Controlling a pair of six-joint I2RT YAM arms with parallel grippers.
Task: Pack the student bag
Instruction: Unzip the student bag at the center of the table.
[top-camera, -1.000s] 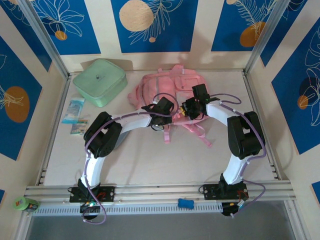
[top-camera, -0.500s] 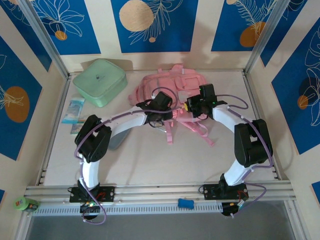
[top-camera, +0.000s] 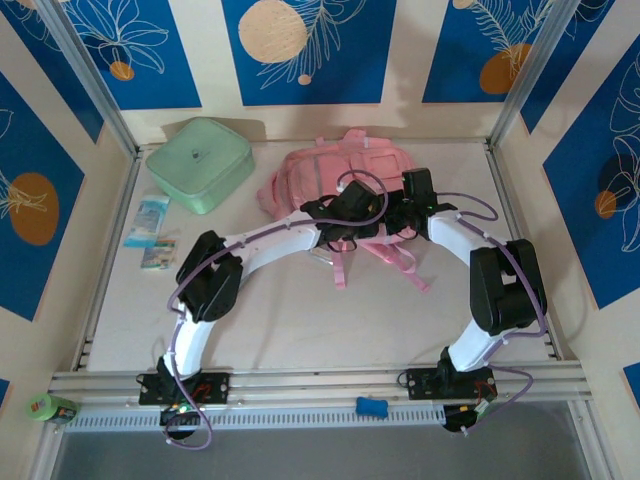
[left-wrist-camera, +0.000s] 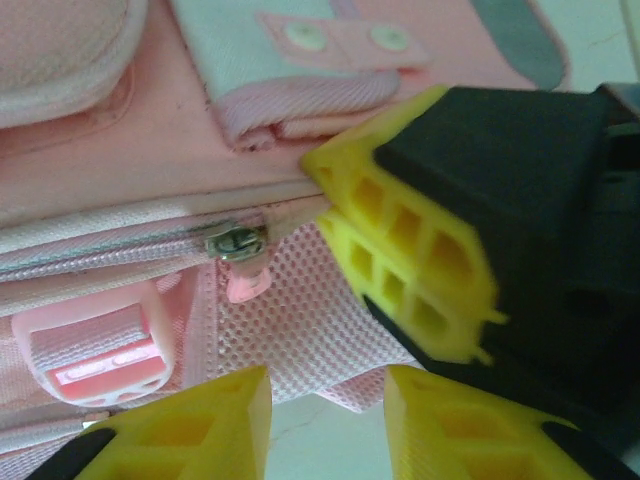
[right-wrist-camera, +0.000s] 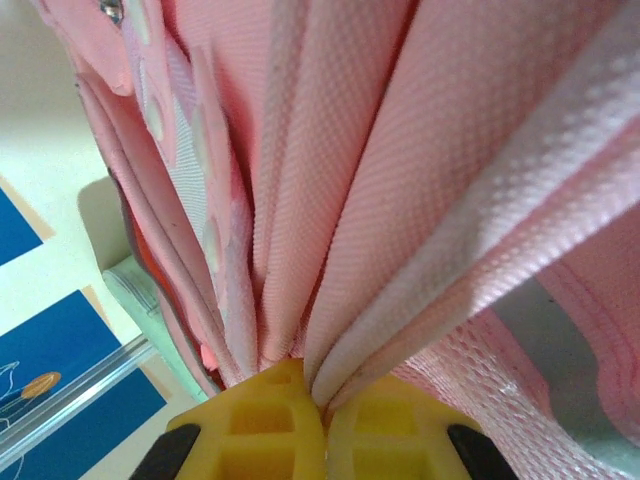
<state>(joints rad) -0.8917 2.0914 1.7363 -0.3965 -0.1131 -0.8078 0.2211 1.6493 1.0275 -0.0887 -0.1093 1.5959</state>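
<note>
Top view
Backpack (top-camera: 310, 175): pink, lying on the pale surface (top-camera: 300, 310); straps trail from its near edge.
Green case (top-camera: 198, 163): square, just beside the backpack's left side.
Packets (top-camera: 150, 222): two small ones, well left of the backpack.
Left pincer (top-camera: 358, 228): over the backpack's near edge, above the straps.
Right pincer (top-camera: 387, 224): at the backpack's near edge, toward its right side.

Left wrist view
Left pincer (left-wrist-camera: 325, 420): yellow fingers apart, nothing between them, just below the backpack's mesh (left-wrist-camera: 290, 320).
Zip pull (left-wrist-camera: 237, 243): metal, at the end of a zip line on the backpack, beside the mesh.
Right pincer (left-wrist-camera: 330, 205): tips together on a pink fold of the backpack, close right of the zip pull.
Strap buckle (left-wrist-camera: 95, 345): pink, on the backpack, left of the mesh.
Grey-blue panel (left-wrist-camera: 260, 50): on the backpack, above the zip line.

Right wrist view
Right pincer (right-wrist-camera: 322, 410): closed, pinching bunched folds of the backpack (right-wrist-camera: 400, 150).
Backpack: its pink fabric rises in pleats from the fingertips.
</note>
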